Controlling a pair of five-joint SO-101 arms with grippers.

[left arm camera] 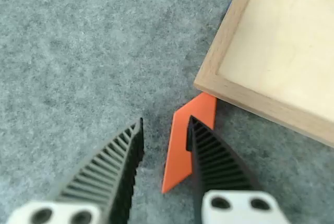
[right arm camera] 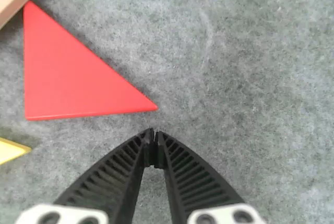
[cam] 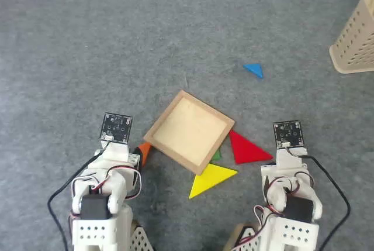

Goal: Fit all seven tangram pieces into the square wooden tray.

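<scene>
Nothing placed yet: tray [cam: 187,129] is bare. Orange piece [left arm camera: 188,140] sits at its corner. Green piece [cam: 217,155], red triangle [cam: 248,148] and yellow triangle [cam: 211,179] lie beside it, blue triangle [cam: 253,70] well apart on the surface [cam: 87,58]. Left end effector [left arm camera: 166,121] open by orange piece; right end effector [right arm camera: 154,132] closed, empty.

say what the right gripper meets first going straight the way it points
Probably the corner of the flat red triangle piece just ahead of the right gripper, though depth is unclear.

— Where's the high camera?
— Above and behind both arms, looking down over the surface [cam: 87,52].
— The wrist cameras?
— Close over it, looking past their fingers [left arm camera: 219,166]. With the high view, left shares the tray [left arm camera: 250,101] corner and orange piece [left arm camera: 188,140], right the red triangle [right arm camera: 68,72].
</scene>
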